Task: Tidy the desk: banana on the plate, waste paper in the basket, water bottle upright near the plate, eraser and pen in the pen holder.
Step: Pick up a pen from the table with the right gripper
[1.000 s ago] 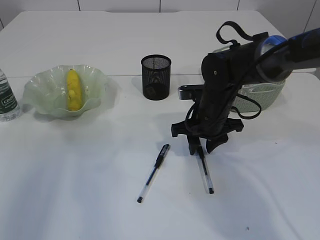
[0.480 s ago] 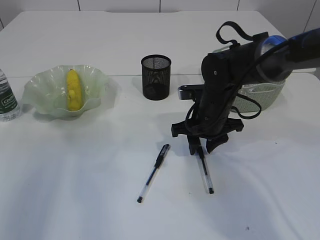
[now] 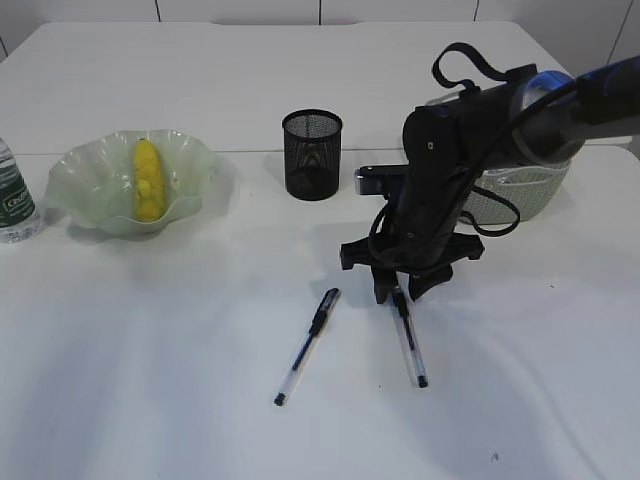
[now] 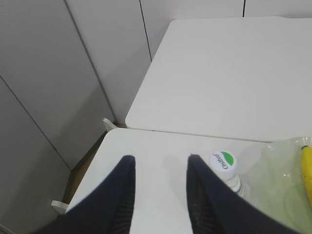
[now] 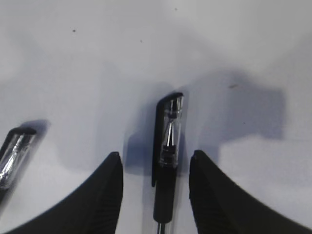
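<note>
While my right gripper (image 3: 401,290) is hovering open astride the clear black-capped pen (image 5: 165,161) on the plain white desk (image 3: 150,380), fingers not touching it, my left gripper (image 4: 158,168) is hanging half open, empty, beside the upright clear water bottle (image 4: 224,163); the curved yellow banana (image 3: 147,180) is lying in the ruffled pale green glass plate (image 3: 80,185).

Desk (image 3: 180,340): plain white top, smooth, matt w/ soft sheen. Right gripper (image 5: 155,183): black fingers, matt plastic look, fine ribbing on pads. Pen between its jaws (image 5: 167,161): clear glossy plastic barrel, black cap/clip, black grip. 2nd pen (image 3: 308,345) just left of gripper: same clear barrel, black grip. Pen holder (image 3: 312,154) beyond gripper: black wire mesh, matt. Basket (image 3: 520,190) behind arm: sage plastic, perforated. Plate (image 3: 95,180) far left: translucent green glass, glossy, ruffled. Banana (image 3: 147,178): yellow peel, smooth. Water bottle (image 3: 14,205): clear plastic.
</note>
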